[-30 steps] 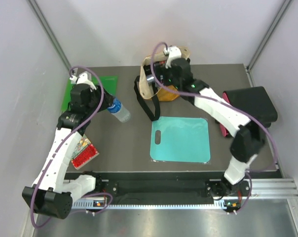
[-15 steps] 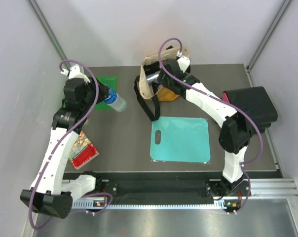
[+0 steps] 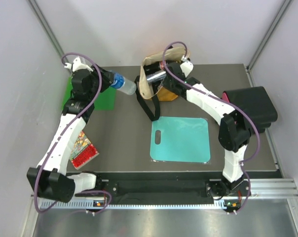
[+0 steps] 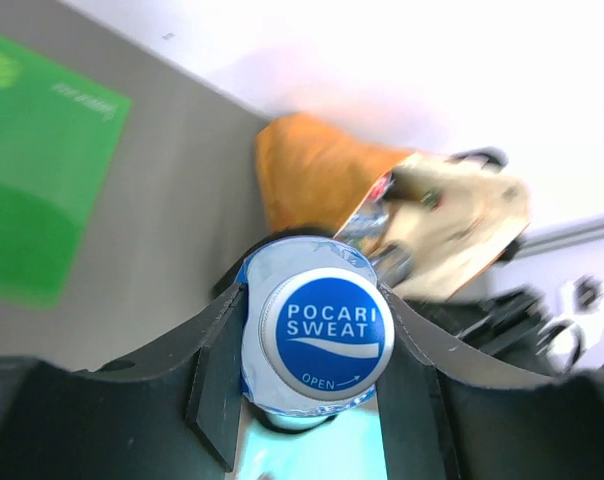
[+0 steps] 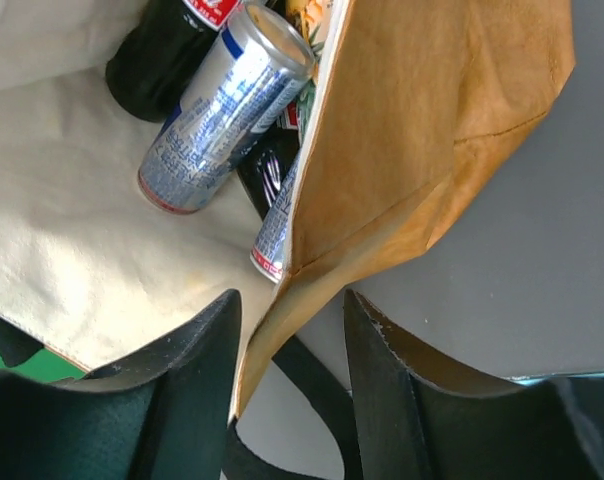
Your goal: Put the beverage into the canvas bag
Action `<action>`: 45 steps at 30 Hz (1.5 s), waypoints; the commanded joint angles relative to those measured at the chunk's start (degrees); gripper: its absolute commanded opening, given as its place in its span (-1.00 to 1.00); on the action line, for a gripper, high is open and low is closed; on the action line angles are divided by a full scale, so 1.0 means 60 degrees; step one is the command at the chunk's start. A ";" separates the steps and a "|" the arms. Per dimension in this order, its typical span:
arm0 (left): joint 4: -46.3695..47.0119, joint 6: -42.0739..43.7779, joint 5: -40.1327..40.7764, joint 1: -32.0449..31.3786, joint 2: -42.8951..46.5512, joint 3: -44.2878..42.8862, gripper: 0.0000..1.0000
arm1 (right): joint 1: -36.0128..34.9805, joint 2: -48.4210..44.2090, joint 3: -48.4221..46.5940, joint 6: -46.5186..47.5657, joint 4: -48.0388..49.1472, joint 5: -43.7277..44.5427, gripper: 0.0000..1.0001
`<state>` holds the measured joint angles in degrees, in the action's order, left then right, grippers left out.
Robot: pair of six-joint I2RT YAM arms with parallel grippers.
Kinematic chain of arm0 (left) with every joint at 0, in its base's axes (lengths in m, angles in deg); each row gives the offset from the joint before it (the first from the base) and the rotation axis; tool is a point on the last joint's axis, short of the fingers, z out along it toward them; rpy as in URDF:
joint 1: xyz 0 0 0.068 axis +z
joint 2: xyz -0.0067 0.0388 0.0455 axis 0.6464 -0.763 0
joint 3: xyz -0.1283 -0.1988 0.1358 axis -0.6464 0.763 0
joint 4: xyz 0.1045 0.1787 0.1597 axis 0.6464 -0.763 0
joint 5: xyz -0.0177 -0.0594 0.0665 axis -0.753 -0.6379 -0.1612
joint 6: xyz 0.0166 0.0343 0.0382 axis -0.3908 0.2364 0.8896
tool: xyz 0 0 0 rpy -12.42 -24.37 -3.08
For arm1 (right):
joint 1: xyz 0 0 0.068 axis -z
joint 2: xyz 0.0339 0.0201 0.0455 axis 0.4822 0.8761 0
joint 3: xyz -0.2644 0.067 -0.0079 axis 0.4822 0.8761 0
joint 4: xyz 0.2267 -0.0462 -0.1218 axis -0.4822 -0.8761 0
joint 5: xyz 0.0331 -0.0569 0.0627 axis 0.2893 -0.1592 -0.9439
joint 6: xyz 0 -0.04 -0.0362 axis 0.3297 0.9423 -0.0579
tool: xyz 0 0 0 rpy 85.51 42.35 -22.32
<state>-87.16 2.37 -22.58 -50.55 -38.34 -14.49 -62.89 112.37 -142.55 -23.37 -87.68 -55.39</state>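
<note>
Pocari Sweat bottle (image 3: 123,84) horiz. in left hand (image 3: 109,79), mustard canvas bag (image 5: 432,130) open nearby

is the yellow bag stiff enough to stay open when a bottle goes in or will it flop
Probably floppy: the canvas bag creases and sags where its rim runs between the fingers of the right gripper. Its mouth likely collapses without support. The cans inside should weigh the base down, so it likely won't slide easily.

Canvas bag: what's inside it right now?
In the canvas bag, on the cream lining: a silver-blue can, a dark bottle and a second can half behind the tan wall. Something dark lies between them; the wall covers the rest.
</note>
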 commanded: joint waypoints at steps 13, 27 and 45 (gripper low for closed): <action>0.7127 -0.2932 -0.1188 -0.0613 -0.3025 -0.1631 -1.00 | 0.0477 -0.1420 0.1135 0.0040 0.3987 -0.2810 -1.00; 0.7260 -0.2200 0.0220 -0.1918 -0.4490 -0.3843 -1.00 | 0.0448 -0.1904 0.0359 -0.0062 0.4926 -0.3456 -1.00; 0.9089 -0.2272 0.0441 -0.2314 -0.6818 -0.3433 -1.00 | 0.0506 -0.2592 0.1646 0.0171 0.5981 -0.3294 -1.00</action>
<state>-50.41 -7.36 -17.29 -63.87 -78.05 -31.47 -59.39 106.92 -130.88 -21.75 -69.89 -70.97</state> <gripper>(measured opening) 0.515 0.014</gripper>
